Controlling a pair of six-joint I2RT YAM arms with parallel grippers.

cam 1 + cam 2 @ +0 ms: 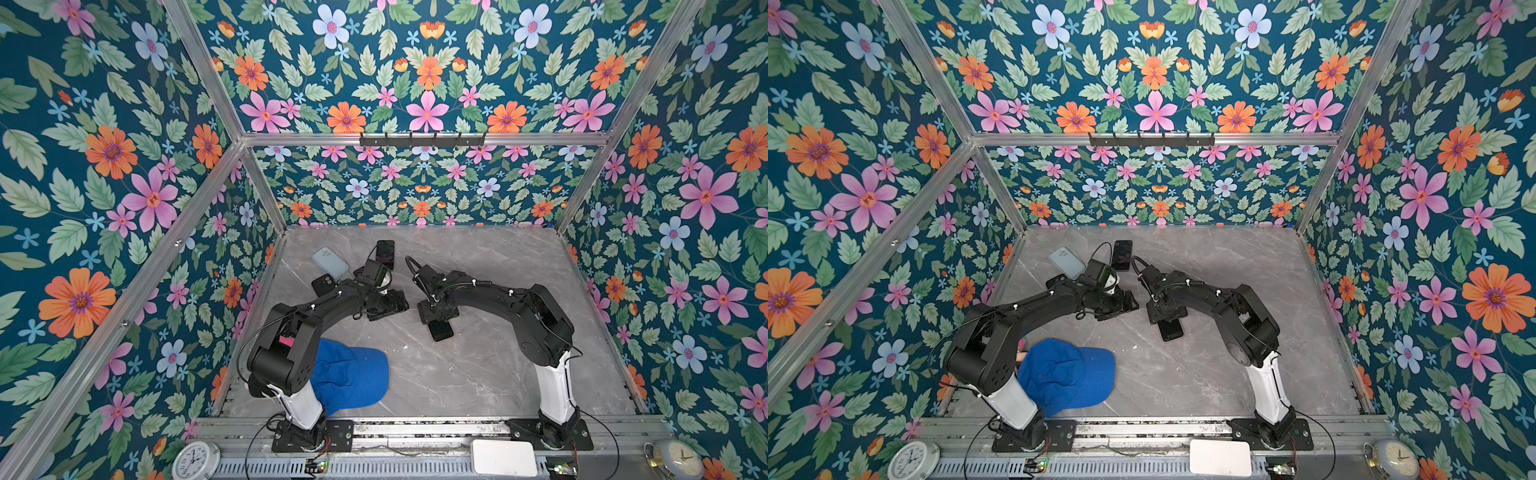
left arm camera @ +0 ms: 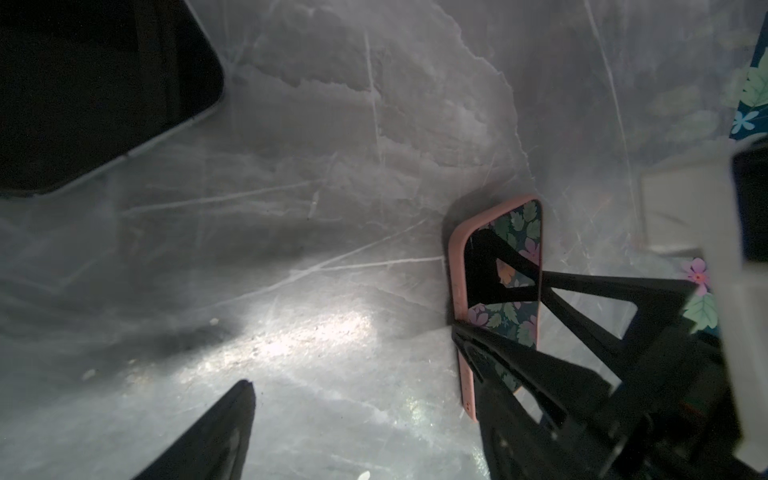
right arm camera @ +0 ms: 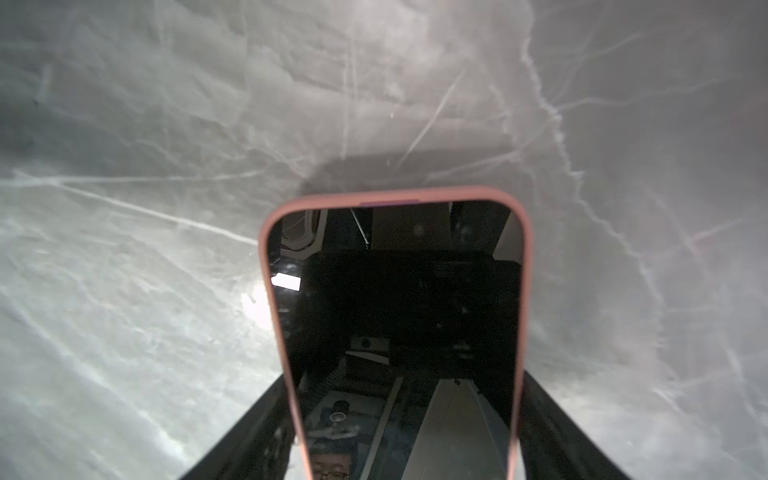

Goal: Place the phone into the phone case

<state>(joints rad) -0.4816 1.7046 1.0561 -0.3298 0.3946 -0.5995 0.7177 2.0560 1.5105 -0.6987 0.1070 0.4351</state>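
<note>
Right wrist view: the grey marble desk fills most of the frame. In both top views a blue cap lies by the left arm's base and is taken as the reference. Beyond the cap's brim, toward the right arm, the pink phone case is held tilted in the right gripper with the phone inside it, screen up. The pink rim runs unbroken round the far end and down both long sides, while the end under the wrist is mostly hidden. Judged: insertion essentially done. What is left is confirming the hidden end is seated, then letting go. Right fingers grip the case by its long sides. Left fingers are spread apart and empty, beyond the cap and apart from the case.
</note>
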